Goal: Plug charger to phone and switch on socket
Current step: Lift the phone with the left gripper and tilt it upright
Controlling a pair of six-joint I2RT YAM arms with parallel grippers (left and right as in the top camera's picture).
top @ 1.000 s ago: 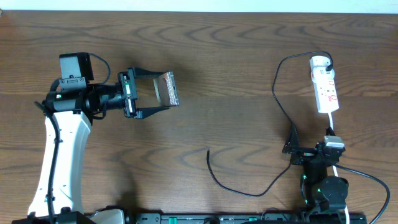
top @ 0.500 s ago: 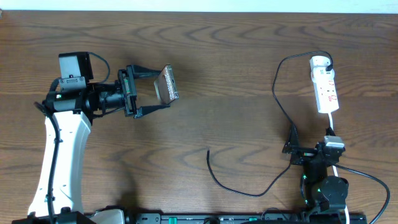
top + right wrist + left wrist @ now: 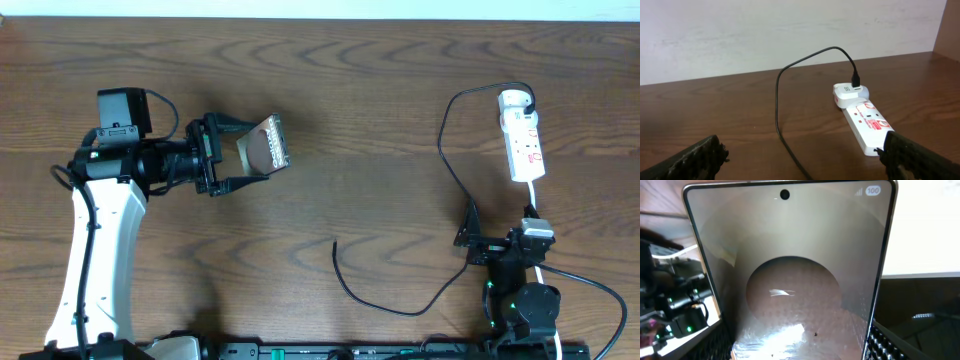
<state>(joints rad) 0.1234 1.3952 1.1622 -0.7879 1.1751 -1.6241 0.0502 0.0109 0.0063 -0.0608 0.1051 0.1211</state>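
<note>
My left gripper [image 3: 262, 150] is shut on the phone [image 3: 268, 145], holding it tilted above the table at the left. In the left wrist view the phone's glossy face [image 3: 790, 270] fills the frame between my fingers. The thin black charger cable [image 3: 445, 170] runs from the adapter on the socket [image 3: 523, 135] down the table; its free plug tip [image 3: 334, 243] lies at the middle front. My right gripper [image 3: 475, 240] is open and empty near the front right. In the right wrist view the socket [image 3: 865, 122] and cable [image 3: 780, 115] lie ahead of it.
The socket's white cord [image 3: 536, 205] runs toward the right arm base. A pale wall [image 3: 790, 30] stands behind the table's far edge. Black robot cables [image 3: 590, 285] loop at the front right.
My left wrist has rotated with the phone, tilting it from more on edge to flatter. The right arm and cable have not moved.
</note>
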